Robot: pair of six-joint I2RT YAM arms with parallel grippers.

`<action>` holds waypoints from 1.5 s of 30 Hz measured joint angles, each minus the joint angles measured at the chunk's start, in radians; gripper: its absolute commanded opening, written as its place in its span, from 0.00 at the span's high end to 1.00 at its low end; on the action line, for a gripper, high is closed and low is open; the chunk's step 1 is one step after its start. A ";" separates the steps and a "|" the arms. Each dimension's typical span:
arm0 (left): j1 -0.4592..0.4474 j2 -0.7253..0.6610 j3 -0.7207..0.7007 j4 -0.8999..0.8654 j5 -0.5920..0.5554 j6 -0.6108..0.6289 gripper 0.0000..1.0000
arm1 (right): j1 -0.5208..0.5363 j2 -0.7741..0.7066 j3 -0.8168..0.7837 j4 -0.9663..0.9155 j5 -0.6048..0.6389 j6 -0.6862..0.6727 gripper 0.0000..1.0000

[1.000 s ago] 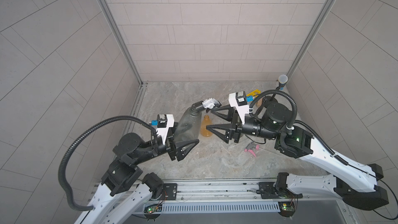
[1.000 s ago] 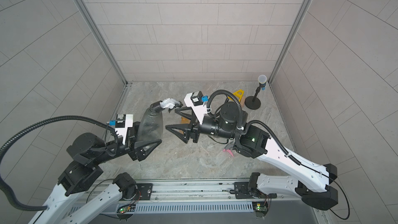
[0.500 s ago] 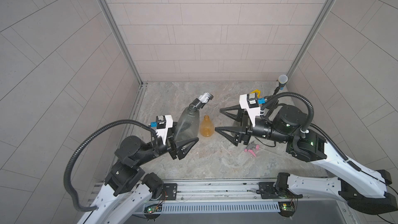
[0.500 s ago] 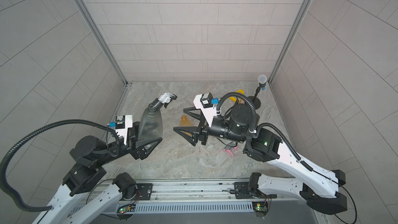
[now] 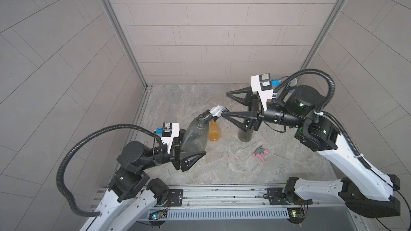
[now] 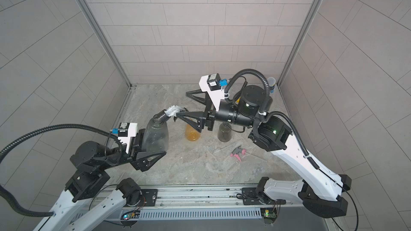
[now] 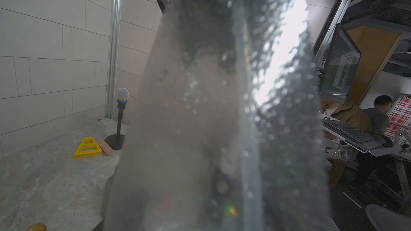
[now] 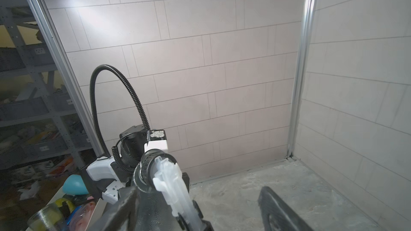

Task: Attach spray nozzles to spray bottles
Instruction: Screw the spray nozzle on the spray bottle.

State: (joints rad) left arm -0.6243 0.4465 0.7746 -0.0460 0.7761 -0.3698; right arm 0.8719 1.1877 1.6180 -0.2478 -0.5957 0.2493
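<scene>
My left gripper (image 5: 186, 150) is shut on the body of a smoky grey spray bottle (image 5: 196, 133), held tilted above the table. Its body fills the left wrist view (image 7: 222, 107). A white-and-black spray nozzle (image 5: 214, 113) sits on its neck. My right gripper (image 5: 226, 105) is open wide, and one fingertip touches the nozzle's outer end. In the right wrist view the nozzle (image 8: 171, 181) lies between the spread jaws, beside one finger. An amber spray bottle (image 5: 214, 133) and a second grey bottle (image 5: 244, 135) stand on the table. A grey-and-pink nozzle (image 5: 259, 153) lies to their right.
A microphone on a black stand (image 7: 120, 118), a yellow triangular piece (image 7: 87, 148) and a wooden cylinder (image 7: 105, 147) sit at the back right corner. Tiled walls close in three sides. A metal rail (image 5: 222, 196) runs along the front edge.
My right gripper drew back to the right, then came in again, so one finger now meets the nozzle. The left arm has shifted the held bottle slightly.
</scene>
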 measured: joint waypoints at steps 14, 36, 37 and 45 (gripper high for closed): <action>0.000 0.001 -0.001 -0.008 0.007 0.008 1.00 | 0.001 0.030 0.000 -0.013 -0.105 0.028 0.62; 0.000 0.056 0.087 -0.326 -0.019 0.206 1.00 | 0.001 -0.042 0.043 -0.274 -0.047 -0.063 1.00; 0.000 0.058 0.088 -0.330 -0.016 0.211 1.00 | 0.001 -0.042 0.043 -0.282 -0.046 -0.064 1.00; 0.000 0.076 0.090 -0.352 0.021 0.228 1.00 | 0.001 -0.037 0.044 -0.325 -0.051 -0.070 1.00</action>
State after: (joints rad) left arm -0.6243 0.5224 0.8646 -0.3985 0.7971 -0.1421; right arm 0.8726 1.1507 1.6619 -0.5732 -0.6464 0.1795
